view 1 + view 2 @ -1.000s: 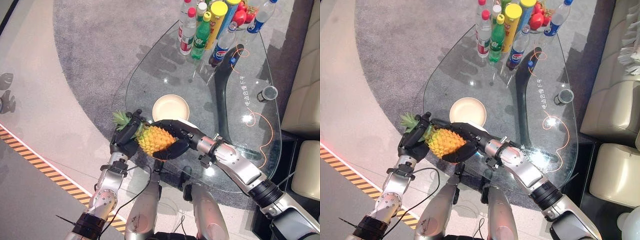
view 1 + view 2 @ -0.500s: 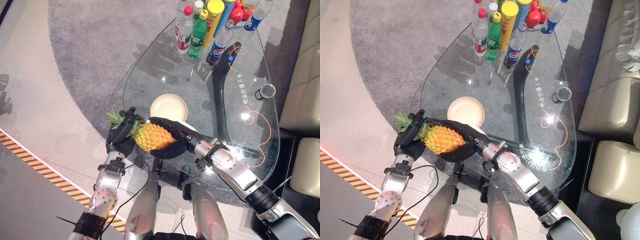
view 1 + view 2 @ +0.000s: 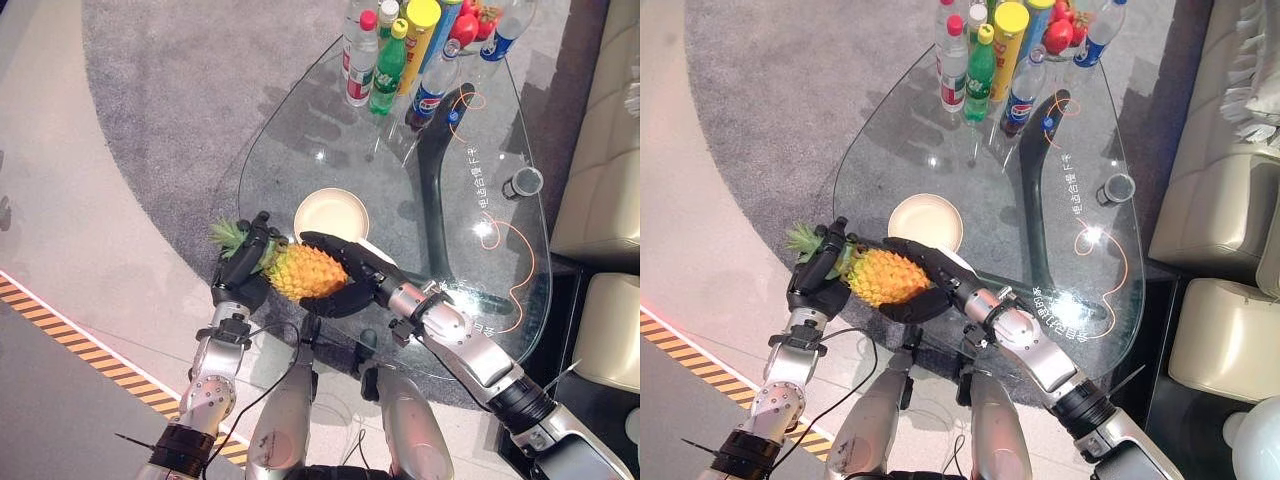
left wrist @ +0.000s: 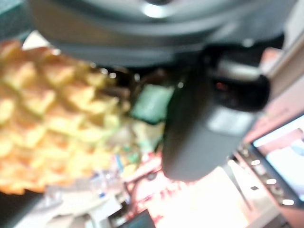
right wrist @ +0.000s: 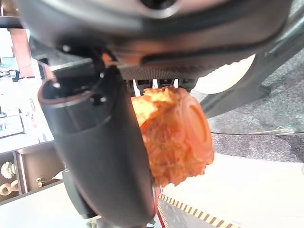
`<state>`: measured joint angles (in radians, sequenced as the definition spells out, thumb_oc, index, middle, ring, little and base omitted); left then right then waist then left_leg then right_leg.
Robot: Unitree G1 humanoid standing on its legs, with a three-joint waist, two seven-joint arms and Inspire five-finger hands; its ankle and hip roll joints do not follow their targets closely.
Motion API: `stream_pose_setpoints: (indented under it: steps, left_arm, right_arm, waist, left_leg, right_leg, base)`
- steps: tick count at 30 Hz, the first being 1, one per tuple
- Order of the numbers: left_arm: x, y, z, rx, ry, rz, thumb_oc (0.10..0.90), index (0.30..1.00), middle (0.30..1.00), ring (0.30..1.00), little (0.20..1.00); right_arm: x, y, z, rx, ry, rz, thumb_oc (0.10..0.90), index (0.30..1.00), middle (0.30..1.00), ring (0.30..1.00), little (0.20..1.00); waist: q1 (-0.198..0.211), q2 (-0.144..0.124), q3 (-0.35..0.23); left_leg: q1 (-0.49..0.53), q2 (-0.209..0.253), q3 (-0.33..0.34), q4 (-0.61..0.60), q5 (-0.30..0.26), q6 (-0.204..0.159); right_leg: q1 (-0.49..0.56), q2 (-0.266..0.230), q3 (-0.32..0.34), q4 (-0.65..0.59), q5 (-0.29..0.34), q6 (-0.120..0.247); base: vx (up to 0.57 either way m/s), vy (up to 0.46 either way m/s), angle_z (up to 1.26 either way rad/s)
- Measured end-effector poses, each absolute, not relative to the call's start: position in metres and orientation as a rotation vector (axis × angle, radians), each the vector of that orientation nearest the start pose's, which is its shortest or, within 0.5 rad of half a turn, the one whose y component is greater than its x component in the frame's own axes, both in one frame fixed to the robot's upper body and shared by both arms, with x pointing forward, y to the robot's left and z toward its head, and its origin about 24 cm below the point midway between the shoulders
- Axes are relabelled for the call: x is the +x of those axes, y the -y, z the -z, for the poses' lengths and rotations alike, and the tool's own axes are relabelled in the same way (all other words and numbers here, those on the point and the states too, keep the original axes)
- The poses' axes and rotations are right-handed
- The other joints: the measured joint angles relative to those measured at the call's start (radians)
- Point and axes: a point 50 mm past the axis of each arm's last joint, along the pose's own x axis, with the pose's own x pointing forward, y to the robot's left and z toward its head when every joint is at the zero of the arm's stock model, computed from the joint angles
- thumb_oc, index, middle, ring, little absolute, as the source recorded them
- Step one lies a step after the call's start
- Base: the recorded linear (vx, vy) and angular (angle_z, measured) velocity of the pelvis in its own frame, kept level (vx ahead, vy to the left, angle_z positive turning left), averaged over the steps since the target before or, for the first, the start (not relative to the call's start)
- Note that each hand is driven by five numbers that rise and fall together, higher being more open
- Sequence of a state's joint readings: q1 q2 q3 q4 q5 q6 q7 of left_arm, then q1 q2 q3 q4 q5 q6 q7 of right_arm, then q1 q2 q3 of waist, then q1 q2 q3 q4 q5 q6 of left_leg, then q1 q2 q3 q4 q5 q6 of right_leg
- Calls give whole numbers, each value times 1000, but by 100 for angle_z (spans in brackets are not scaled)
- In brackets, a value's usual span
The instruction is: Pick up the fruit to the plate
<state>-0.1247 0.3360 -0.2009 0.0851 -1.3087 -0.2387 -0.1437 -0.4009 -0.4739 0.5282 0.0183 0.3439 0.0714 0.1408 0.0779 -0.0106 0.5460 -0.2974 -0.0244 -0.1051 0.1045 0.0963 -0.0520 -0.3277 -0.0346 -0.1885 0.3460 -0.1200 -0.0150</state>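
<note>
Yellow-orange pineapple point(image 3: 308, 272), frame centre, pinched between left hand point(image 3: 243, 270) at leafy crown and right hand point(image 3: 345, 275) curled round body. Round cream plate point(image 3: 331, 215) just above. Advice: carry level, left grip firm as right hand lets go, lower onto plate centre before loosening left.

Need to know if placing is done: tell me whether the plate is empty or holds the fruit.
Empty. The plate shows a bare cream surface; the pineapple is held beside its near edge between the left hand and right hand.
</note>
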Motion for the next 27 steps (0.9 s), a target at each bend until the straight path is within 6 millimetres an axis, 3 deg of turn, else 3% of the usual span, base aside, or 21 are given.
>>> stream_pose_setpoints:
  steps: [13,16,20,22,27]
  left_arm:
    - [273,-175,-81,-766,303,173,100,300,300,300,200]
    - [271,-182,-90,-713,374,116,100,300,300,300,200]
    - [273,-205,-114,-637,528,-11,100,300,300,300,200]
    - [273,-213,-124,-600,588,-66,100,300,300,300,200]
    - [278,-209,-138,-514,637,-117,100,300,300,300,200]
  right_arm:
    - [285,98,-80,-186,27,-605,800,900,900,900,900]
    - [288,110,-74,-178,-8,-533,800,900,900,900,900]
    - [291,146,-55,-221,-117,-398,800,900,900,900,900]
    - [290,154,-52,-239,-136,-375,800,900,900,900,900]
    - [289,152,-50,-235,-142,-382,800,900,900,900,900]
  waist:
    - [-10,-10,1]
    - [-13,-12,1]
    - [-18,-12,1]
    - [-23,-12,1]
    - [-26,-12,1]
  left_leg:
    - [-3,0,5,0,0,0]
    - [-5,0,8,0,-2,2]
    - [-10,0,14,0,-3,4]
    - [-17,0,15,1,-3,4]
    - [-22,0,19,0,-3,4]
  right_leg:
    - [-6,0,5,2,0,1]
    - [-9,0,9,3,0,1]
    - [-17,1,16,3,0,2]
    - [-25,1,18,4,0,2]
    - [-35,2,26,7,0,2]
  base:
    - [0,0,0]
    - [9,10,-3]
    - [18,16,-4]
    - [24,19,-4]
    - [10,11,-4]
